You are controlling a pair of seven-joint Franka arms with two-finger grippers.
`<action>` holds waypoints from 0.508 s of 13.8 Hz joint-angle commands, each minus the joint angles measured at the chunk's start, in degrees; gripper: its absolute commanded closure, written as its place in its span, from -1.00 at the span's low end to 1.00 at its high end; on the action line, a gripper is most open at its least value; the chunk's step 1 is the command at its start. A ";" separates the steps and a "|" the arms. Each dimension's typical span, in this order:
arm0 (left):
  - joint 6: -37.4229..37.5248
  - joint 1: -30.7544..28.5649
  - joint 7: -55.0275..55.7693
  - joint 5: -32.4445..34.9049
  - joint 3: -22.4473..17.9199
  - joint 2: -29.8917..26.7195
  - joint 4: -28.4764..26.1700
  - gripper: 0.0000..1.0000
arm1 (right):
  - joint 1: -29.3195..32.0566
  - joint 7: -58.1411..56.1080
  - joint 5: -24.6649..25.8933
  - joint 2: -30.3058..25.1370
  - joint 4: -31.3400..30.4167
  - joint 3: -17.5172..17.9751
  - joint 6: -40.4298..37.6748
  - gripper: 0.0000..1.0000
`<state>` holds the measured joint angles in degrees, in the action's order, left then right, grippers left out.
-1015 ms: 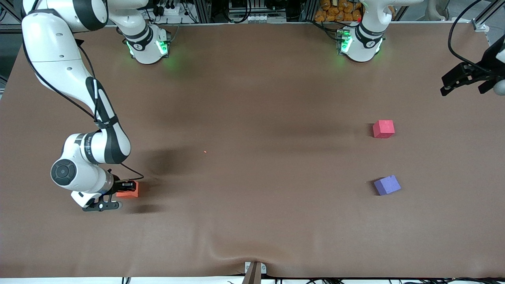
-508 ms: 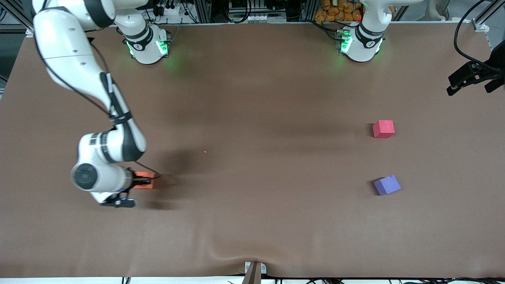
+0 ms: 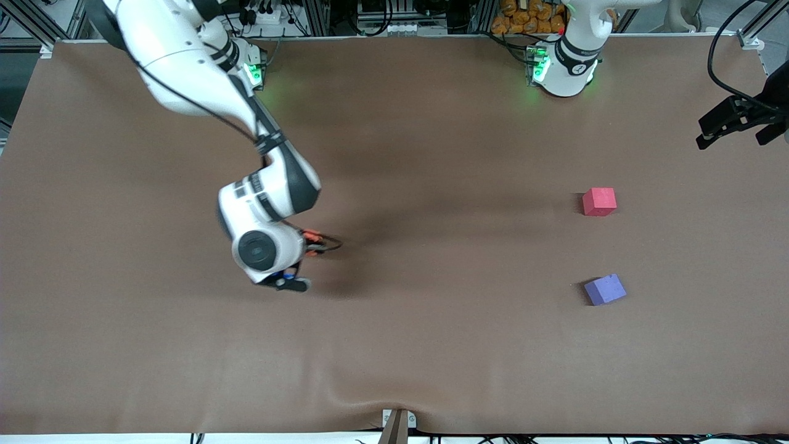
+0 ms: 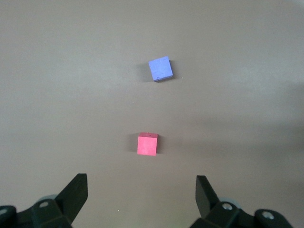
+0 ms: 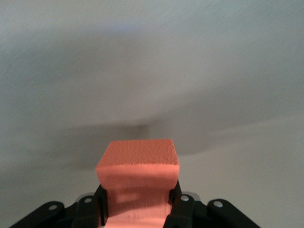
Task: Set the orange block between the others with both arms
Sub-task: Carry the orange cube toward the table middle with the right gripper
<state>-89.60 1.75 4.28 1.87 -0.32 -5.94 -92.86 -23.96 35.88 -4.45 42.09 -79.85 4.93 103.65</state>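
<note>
My right gripper [image 3: 310, 240] is shut on the orange block [image 3: 313, 237], held above the table's middle part toward the right arm's end. In the right wrist view the foam block [image 5: 137, 168] is squeezed between the black fingers [image 5: 100, 202]. The pinkish-red cube [image 3: 599, 201] and the purple-blue cube [image 3: 605, 290] sit apart toward the left arm's end, the purple one nearer the front camera. My left gripper [image 3: 730, 126] hangs open over the table's edge at that end. The left wrist view shows both cubes, red [image 4: 147, 144] and purple [image 4: 160, 69], past that gripper [image 4: 140, 185].
A brown cloth [image 3: 431, 345] covers the whole table and wrinkles near its front edge, where a small metal clamp [image 3: 397, 422] sits. The two arm bases [image 3: 564, 68] glow green along the back edge. A black cable [image 3: 718, 68] loops above the left gripper.
My right arm has lifted the orange block off the table and carried it toward the table's middle. The left gripper drifted slightly outward and stays open. Both other cubes have not moved.
</note>
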 commanded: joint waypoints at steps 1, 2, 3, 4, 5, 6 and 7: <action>0.74 0.27 -1.03 0.68 0.50 0.14 0.84 -1.00 | -4.33 2.79 -4.24 -0.08 0.05 -0.01 1.54 1.00; 0.74 0.35 -1.03 0.51 0.50 0.14 0.84 -1.00 | -5.82 2.79 -5.04 -0.08 0.05 0.08 3.90 1.00; 0.65 0.35 -1.03 0.42 0.50 0.31 0.84 -1.00 | -7.23 2.88 -5.57 0.01 0.05 0.08 6.89 1.00; 0.56 0.53 -1.03 0.33 0.59 0.75 0.84 -1.00 | -8.89 2.97 -5.83 0.18 -0.13 -0.01 10.14 1.00; 0.39 0.79 -0.94 0.33 0.59 0.93 0.84 -1.00 | -10.30 3.32 -5.84 0.36 -0.65 -0.01 12.08 1.00; 0.21 0.88 -0.68 0.33 0.59 1.10 0.84 -1.00 | -11.36 4.71 -5.58 0.80 -1.18 -0.10 14.02 1.00; 0.12 1.23 -0.07 0.33 1.02 2.06 0.93 -1.00 | -11.98 5.34 -5.23 1.15 -1.97 -0.10 16.39 1.00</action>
<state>-89.60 2.45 4.28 1.87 0.20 -5.45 -92.93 -34.74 39.82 -9.22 42.60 -80.64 5.17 116.62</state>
